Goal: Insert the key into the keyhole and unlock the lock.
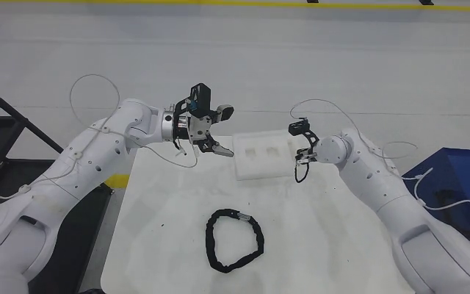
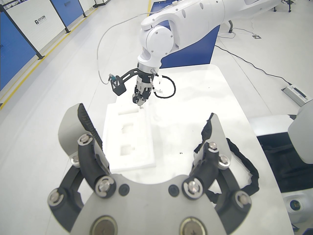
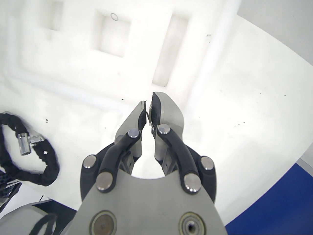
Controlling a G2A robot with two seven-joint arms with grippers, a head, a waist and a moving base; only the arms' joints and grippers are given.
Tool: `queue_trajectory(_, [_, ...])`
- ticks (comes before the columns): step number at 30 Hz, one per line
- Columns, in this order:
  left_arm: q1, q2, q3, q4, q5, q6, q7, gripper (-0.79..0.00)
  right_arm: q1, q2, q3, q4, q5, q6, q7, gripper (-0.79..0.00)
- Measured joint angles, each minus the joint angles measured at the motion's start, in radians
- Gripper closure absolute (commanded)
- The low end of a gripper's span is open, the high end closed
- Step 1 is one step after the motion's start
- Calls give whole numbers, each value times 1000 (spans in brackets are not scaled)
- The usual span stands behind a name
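small metal key (image 3: 148, 118) grasped in the right jaws over the white foam tray (image 1: 253, 168) at the counter (image 1: 338, 235) far edge, left jaws released; next move likely carries it to the black fabric-sleeved chain lock (image 1: 233, 240) toward the near edge.

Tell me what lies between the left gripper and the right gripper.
A white foam tray with recesses lies between the left gripper and the right gripper, in the top view.

**Black chain, white table**

The chain (image 1: 233, 241) is black, its lock (image 3: 24, 143) shiny silver. The tray (image 1: 253, 170) and table (image 1: 330, 242) are white. The left gripper (image 2: 146, 113) and right gripper (image 3: 149, 99) have grey fingers (image 3: 171, 113) with black ribbed pads (image 2: 89, 123). The key (image 3: 148, 117) is metallic grey; a box (image 2: 193, 52) is blue.
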Motion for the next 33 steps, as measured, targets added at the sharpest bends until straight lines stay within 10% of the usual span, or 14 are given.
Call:
queue_trajectory(13, [0,0,0,0,0,0,0,-785,-227,134,301,-429,171,-96,193,0])
queue_trajectory(24, [0,0,0,0,0,0,0,-785,-454,210,584,-659,650,-192,404,0])
queue_trajectory(33, [0,0,0,0,0,0,0,-785,-561,240,725,-722,749,-182,324,0])
